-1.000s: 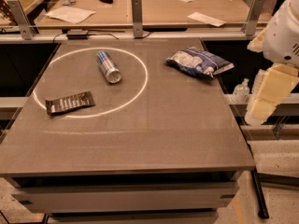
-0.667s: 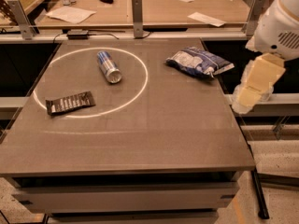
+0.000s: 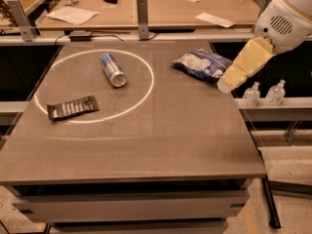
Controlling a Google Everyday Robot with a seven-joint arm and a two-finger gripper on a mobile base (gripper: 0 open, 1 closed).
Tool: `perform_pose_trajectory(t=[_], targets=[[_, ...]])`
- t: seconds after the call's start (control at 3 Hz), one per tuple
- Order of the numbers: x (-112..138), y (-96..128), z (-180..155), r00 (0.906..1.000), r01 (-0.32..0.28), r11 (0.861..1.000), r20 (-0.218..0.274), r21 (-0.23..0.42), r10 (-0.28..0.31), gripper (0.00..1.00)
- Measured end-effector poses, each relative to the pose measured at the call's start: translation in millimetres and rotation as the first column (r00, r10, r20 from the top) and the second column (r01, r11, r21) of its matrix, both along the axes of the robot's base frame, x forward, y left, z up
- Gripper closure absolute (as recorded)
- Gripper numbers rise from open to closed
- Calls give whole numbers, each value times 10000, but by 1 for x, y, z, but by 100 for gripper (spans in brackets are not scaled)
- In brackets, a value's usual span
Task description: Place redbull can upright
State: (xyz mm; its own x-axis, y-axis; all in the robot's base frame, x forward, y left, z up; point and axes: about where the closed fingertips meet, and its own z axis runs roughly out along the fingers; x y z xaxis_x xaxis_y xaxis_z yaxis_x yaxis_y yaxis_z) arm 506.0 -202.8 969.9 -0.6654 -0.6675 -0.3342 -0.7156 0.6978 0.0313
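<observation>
The redbull can [image 3: 113, 69] lies on its side on the grey table [image 3: 161, 140], inside a white circle marked at the back left. It is blue and silver, with its silver end pointing toward the front. My gripper [image 3: 225, 84] is at the end of the white arm link coming in from the upper right. It hangs over the table's right edge, just right of the snack bag, far from the can. It holds nothing that I can see.
A crinkled blue-white snack bag [image 3: 201, 63] lies at the back right. A flat dark wrapper [image 3: 72, 107] lies on the circle's left rim. Two small clear bottles [image 3: 263, 93] stand on a ledge to the right. A bench with papers [image 3: 73, 14] runs behind.
The arm has swung left from beside the table, so my gripper now reaches over the right edge near the snack bag. The can, bag and wrapper have not moved.
</observation>
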Motion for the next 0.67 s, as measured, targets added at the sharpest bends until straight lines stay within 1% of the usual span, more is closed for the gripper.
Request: perform_pose_trajectory(t=[0.33,0.67], targets=[[10,17,-5,9912,1221,9925,-512,10,-1219,0],[14,20,-4,9869,1552,9878,-466,138,-1545,0]])
